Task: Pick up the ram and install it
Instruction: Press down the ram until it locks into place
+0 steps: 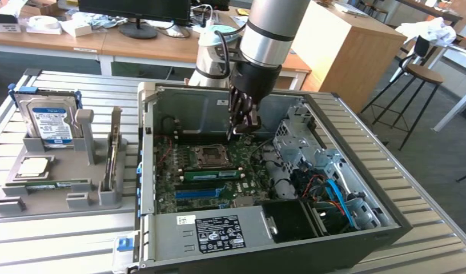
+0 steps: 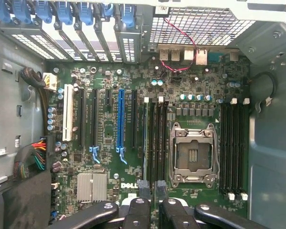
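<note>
My gripper (image 1: 244,127) hangs inside the open computer case (image 1: 166,228), above the back part of the motherboard (image 1: 189,197). A green ram stick (image 1: 212,173) stands in a motherboard slot, below the gripper and apart from it. Seen from the wrist, the ram shows edge-on as a thin line (image 2: 146,143) among the black slots beside the CPU socket (image 2: 191,151). The two fingertips (image 2: 143,185) of the gripper (image 2: 151,187) stand a little apart, and only the board shows between them. The gripper is open and holds nothing.
A grey fixture (image 1: 35,206) at the exterior view's left holds a hard drive (image 1: 52,123), a CPU (image 1: 33,166) and a long green strip (image 1: 54,184). Drive cages and cables (image 1: 324,188) crowd the case's right side. Blue card latches (image 2: 62,12) line one case wall.
</note>
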Motion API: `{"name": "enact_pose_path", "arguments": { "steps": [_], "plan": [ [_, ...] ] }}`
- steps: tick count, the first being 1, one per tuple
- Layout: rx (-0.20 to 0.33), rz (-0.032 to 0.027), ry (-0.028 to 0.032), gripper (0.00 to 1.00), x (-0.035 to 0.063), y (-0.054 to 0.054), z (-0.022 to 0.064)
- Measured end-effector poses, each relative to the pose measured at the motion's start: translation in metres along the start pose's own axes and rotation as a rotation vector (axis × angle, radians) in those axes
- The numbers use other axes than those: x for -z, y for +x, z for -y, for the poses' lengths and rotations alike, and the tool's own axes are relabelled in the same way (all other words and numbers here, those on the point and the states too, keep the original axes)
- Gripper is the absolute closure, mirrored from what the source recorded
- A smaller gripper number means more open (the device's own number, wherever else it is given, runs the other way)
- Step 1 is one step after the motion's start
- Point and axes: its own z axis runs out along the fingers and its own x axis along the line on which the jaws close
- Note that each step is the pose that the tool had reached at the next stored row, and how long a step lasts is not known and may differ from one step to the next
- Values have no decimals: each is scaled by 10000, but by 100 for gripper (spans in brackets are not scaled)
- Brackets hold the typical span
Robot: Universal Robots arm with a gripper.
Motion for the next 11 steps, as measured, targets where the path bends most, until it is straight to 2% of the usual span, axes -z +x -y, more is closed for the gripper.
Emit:
{"name": "enact_pose_path", "arguments": {
  "steps": [3, 4, 11],
  "plan": [
    [0, 0, 0, 83, 0, 0, 0],
    [0, 0, 0, 89, 0, 0, 0],
    [0, 0, 0, 90, 0, 0, 0]
  ]
}}
